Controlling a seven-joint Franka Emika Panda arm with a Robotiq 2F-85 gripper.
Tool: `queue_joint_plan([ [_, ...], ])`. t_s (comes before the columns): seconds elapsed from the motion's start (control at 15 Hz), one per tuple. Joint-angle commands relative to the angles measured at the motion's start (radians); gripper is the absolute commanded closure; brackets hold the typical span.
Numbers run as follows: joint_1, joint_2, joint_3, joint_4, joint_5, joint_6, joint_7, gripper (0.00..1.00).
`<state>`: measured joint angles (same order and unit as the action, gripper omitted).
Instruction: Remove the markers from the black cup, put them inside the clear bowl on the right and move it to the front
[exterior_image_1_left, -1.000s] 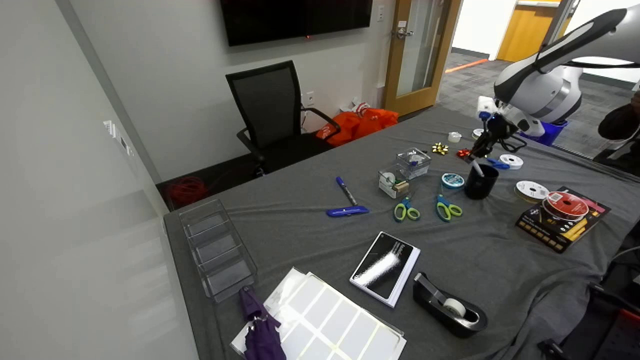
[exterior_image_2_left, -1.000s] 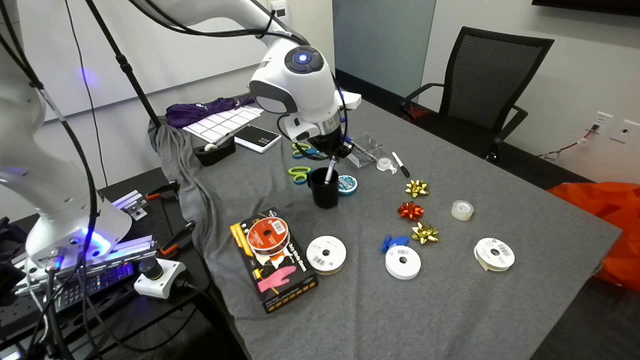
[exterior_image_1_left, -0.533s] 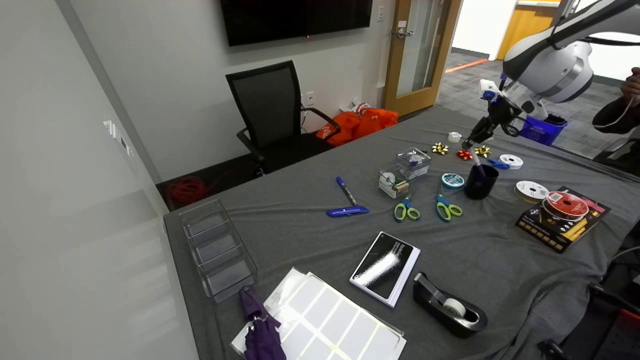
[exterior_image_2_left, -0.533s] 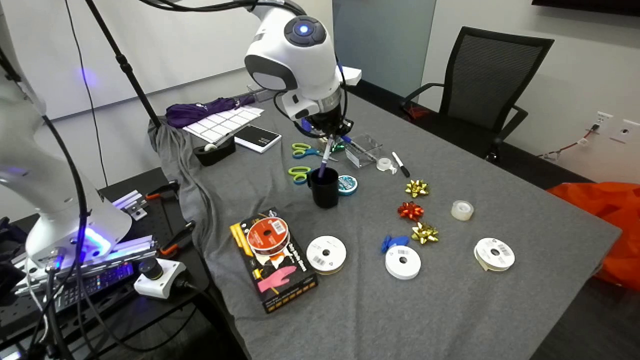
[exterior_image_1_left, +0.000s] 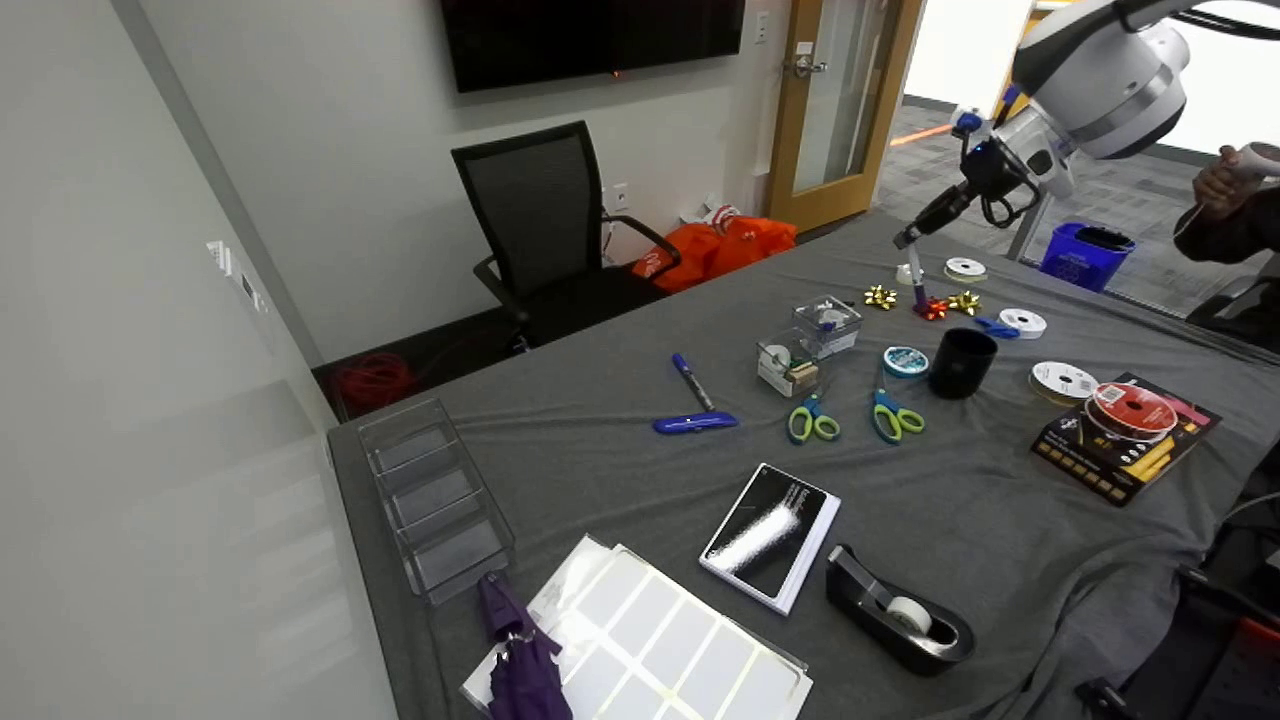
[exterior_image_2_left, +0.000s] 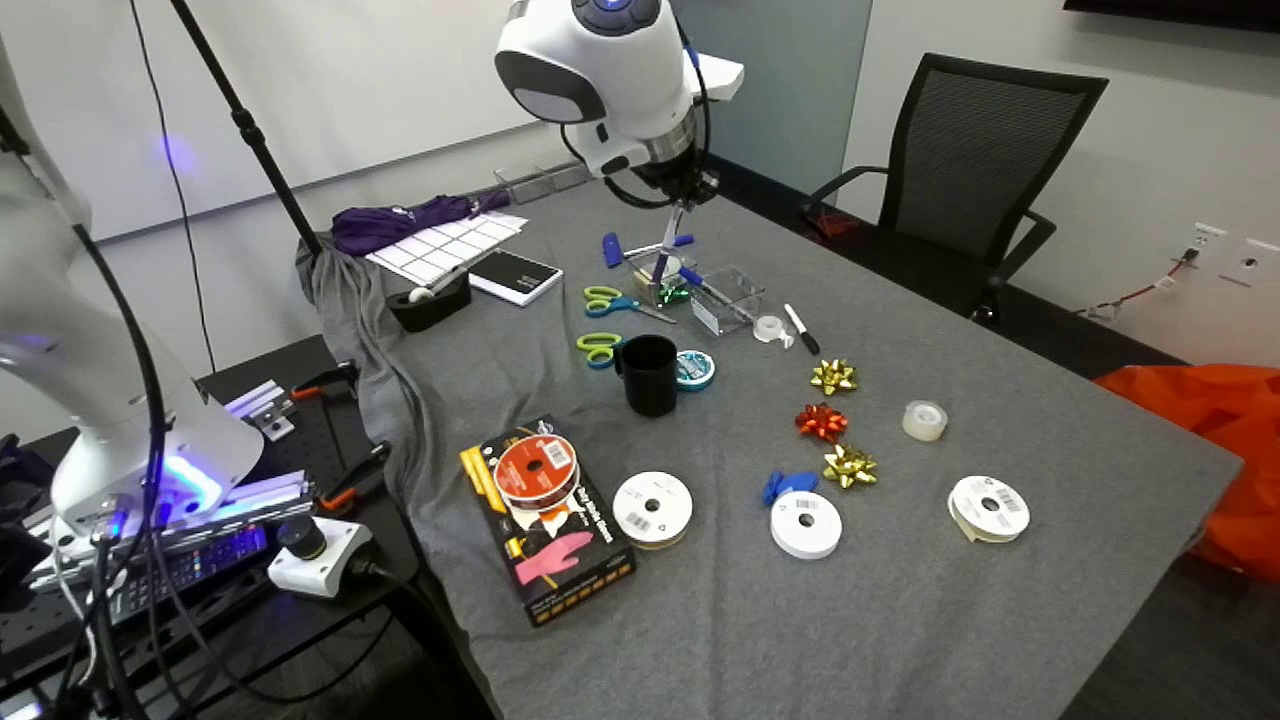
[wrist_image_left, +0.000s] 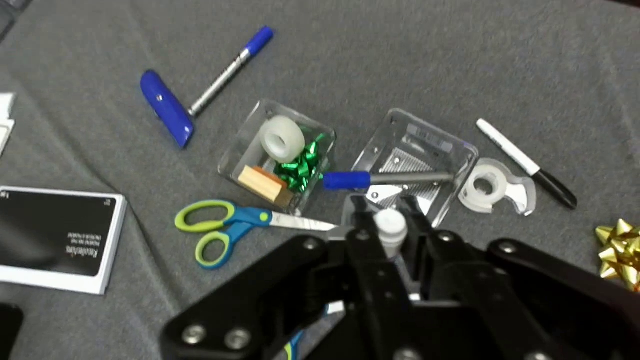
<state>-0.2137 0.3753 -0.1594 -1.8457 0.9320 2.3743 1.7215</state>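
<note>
My gripper (wrist_image_left: 384, 204) is shut on a marker (wrist_image_left: 391, 230), whose white end pokes up between the fingers. In an exterior view the marker (exterior_image_1_left: 917, 280) hangs nearly upright, purple cap down, below the gripper (exterior_image_1_left: 906, 242), above the table. The black cup (exterior_image_2_left: 650, 378) stands upright with no marker above its rim; in an exterior view the cup (exterior_image_1_left: 962, 364) is nearer the camera than the gripper. The clear bowl (wrist_image_left: 462, 162) on the right in the wrist view holds metal pieces. Across it lies a blue-capped marker (wrist_image_left: 347, 180).
A second clear container (wrist_image_left: 239, 150) holds tape, a green bow and a block. Around them lie scissors (wrist_image_left: 245, 216), a tape dispenser (wrist_image_left: 482, 185), a black-capped marker (wrist_image_left: 510, 147), a blue cutter (wrist_image_left: 167, 107) and another blue-capped marker (wrist_image_left: 220, 82). Ribbon spools (exterior_image_2_left: 805, 523) and bows (exterior_image_2_left: 821, 422) are scattered nearby.
The marker, held at its white end, has come up out of the black cup. My gripper has risen and shifted from the cup toward the clear containers.
</note>
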Motion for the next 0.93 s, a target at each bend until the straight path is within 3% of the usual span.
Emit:
queue_joint_plan([
  [0.0, -0.003, 0.051, 0.039, 0.057, 0.169, 0.067, -0.055, 0.96],
  [0.4, 0.005, 0.192, 0.094, 0.166, 0.511, 0.221, -0.336, 0.96],
  [0.87, 0.014, 0.357, 0.093, 0.297, 0.696, 0.279, -0.572, 0.96],
])
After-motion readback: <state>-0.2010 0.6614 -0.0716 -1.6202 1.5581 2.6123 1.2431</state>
